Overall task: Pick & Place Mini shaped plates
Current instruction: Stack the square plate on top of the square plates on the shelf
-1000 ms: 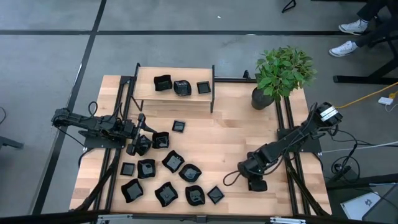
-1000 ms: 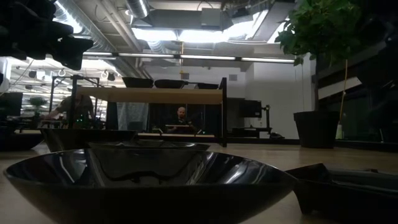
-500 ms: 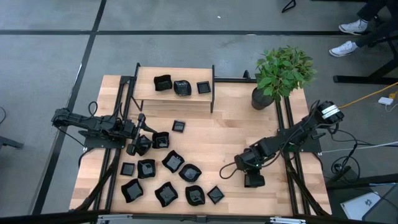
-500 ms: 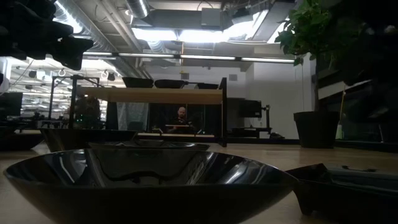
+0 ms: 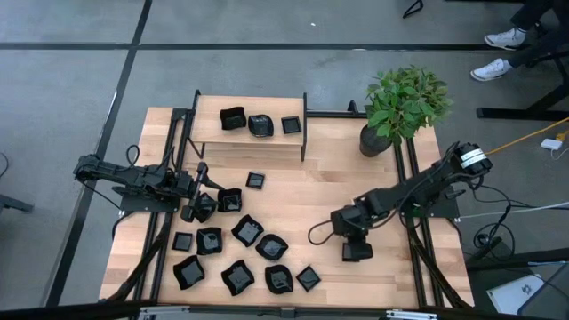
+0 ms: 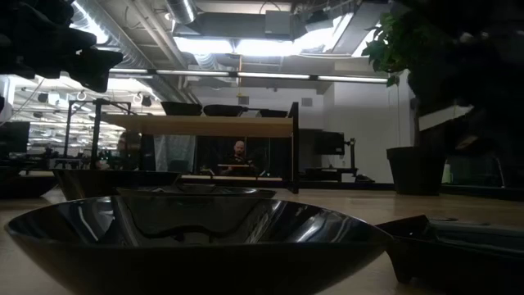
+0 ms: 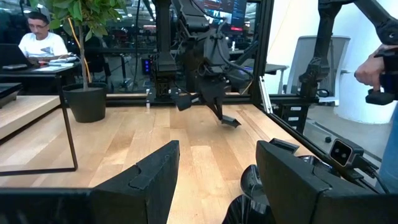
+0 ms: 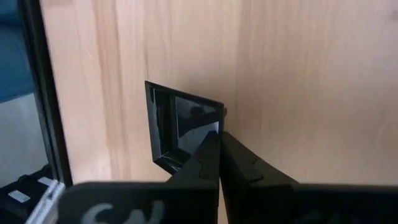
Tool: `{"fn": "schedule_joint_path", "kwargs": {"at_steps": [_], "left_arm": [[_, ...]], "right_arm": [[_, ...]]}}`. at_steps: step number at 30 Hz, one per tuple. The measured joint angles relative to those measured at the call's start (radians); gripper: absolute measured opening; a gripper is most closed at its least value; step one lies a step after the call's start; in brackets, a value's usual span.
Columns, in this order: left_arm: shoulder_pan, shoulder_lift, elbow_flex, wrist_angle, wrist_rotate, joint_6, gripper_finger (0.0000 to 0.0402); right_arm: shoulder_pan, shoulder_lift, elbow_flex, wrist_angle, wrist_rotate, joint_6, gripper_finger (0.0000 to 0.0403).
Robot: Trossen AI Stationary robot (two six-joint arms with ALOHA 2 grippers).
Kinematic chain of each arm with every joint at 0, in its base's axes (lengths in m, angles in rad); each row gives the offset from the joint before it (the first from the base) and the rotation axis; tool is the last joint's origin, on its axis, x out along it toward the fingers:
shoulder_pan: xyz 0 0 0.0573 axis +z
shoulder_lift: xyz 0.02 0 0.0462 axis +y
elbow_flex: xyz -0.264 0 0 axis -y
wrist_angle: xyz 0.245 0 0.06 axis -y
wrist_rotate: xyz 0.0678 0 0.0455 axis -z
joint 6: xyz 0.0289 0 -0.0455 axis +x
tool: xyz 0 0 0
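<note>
Square mini plate (image 8: 180, 127) hangs pinched by its rim in our right gripper (image 5: 313, 238), right of the floor cluster (image 5: 244, 258). We judge carrying underway; next, placement. Left gripper (image 5: 197, 207) waits, spread, beside the cluster.

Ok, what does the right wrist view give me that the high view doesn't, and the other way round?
Only the right wrist view: the right gripper shut on the rim of a square plate.

Only the high view: the left gripper at the cluster of plates on the table's left side, three more plates on the shelf, and the potted plant.

Both: the right gripper over bare wood of the table.
</note>
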State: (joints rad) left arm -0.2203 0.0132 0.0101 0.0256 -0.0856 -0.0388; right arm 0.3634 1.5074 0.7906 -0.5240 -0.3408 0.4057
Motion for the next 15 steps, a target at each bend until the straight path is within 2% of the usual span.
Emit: {"fn": "schedule_joint_path", "kwargs": {"at_steps": [15], "left_arm": [[0.0,0.0,0.0,0.0,0.0,0.0,0.0208]], "right_arm": [[-0.116,0.0,0.164,0.0,0.042,-0.118,0.0]]}}
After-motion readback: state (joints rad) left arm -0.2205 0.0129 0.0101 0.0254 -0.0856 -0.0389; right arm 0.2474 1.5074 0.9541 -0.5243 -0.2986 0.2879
